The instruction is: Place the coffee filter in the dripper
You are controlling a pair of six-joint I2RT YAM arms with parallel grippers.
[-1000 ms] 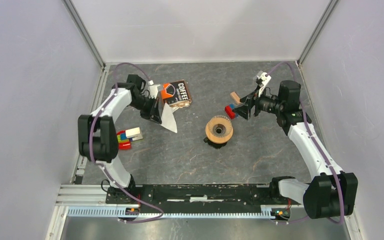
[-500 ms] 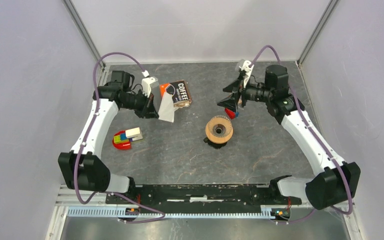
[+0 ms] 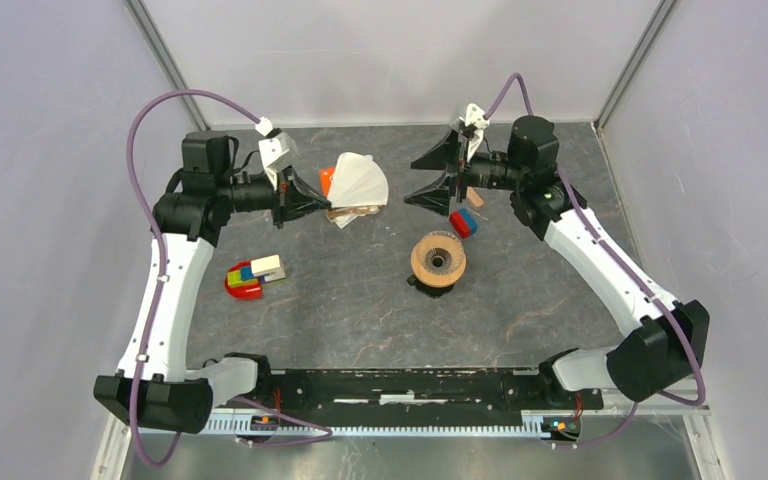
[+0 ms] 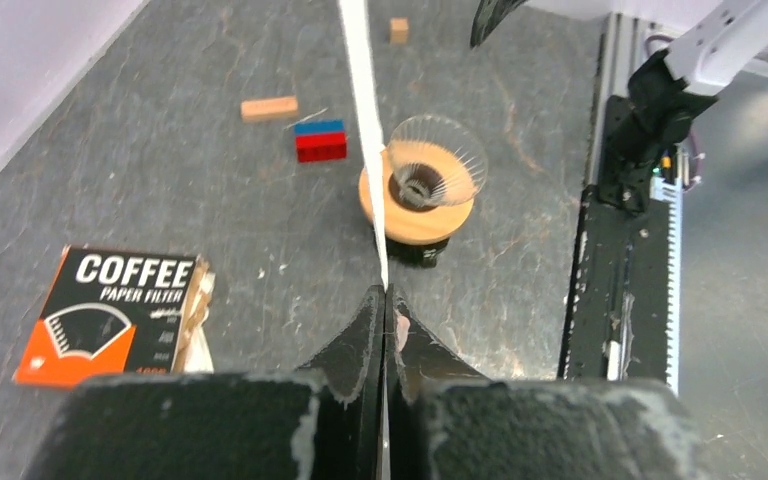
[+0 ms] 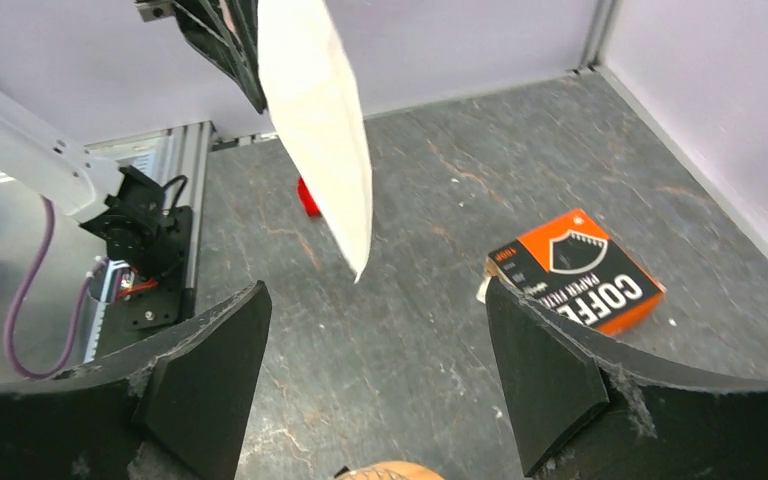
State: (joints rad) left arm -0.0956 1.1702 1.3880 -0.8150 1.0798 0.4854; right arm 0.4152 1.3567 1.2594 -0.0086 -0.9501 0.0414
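My left gripper (image 3: 322, 207) is shut on the narrow end of the coffee filter (image 3: 360, 184), a white paper fan held in the air over the back left of the table. The left wrist view shows the filter (image 4: 365, 100) edge-on, rising from the pinched fingertips (image 4: 385, 300). The dripper (image 3: 438, 260), tan ribbed top on a dark base, stands mid-table, to the right of the filter and nearer than it. My right gripper (image 3: 423, 181) hangs open just right of the filter, facing it, with nothing between its fingers (image 5: 372, 290). The filter (image 5: 320, 120) hangs ahead of them.
The orange-and-black COFFEE packet (image 4: 110, 315) lies under the held filter. A red-and-blue block (image 3: 463, 222) and a tan block (image 4: 269, 108) lie behind the dripper. Coloured blocks (image 3: 250, 277) sit at the left. Grey walls close in the back and sides.
The left arm has lifted and turned, so the filter now fans out flat and higher, over the packet. The right gripper has risen, moved left toward the filter and opened a little wider.
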